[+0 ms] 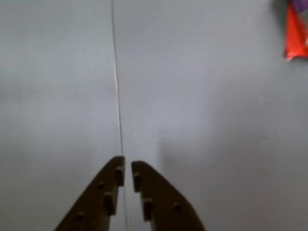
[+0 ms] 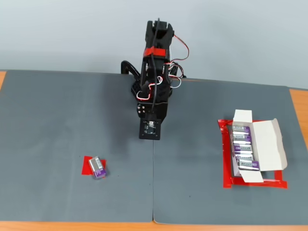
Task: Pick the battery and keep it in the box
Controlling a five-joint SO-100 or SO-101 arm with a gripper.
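The battery [image 2: 97, 167], a small silver-grey block with a purple label, lies on a red tape patch [image 2: 87, 166] at the front left of the grey mat in the fixed view. In the wrist view only its purple edge [image 1: 299, 5] shows at the top right, above the red patch [image 1: 295, 36]. The white box [image 2: 267, 144] lies open at the right inside a red tape outline, with several batteries in a row inside it. My gripper [image 1: 128, 168] is shut and empty, low over the mat seam, folded under the arm [image 2: 149, 134] at the mat's middle.
The grey mat [image 2: 57, 115] is two sheets meeting at a seam [image 1: 117, 86] that runs under my gripper. The orange table edge [image 2: 298, 103] shows at the right and front. The arm base [image 2: 154, 86] stands at the back middle.
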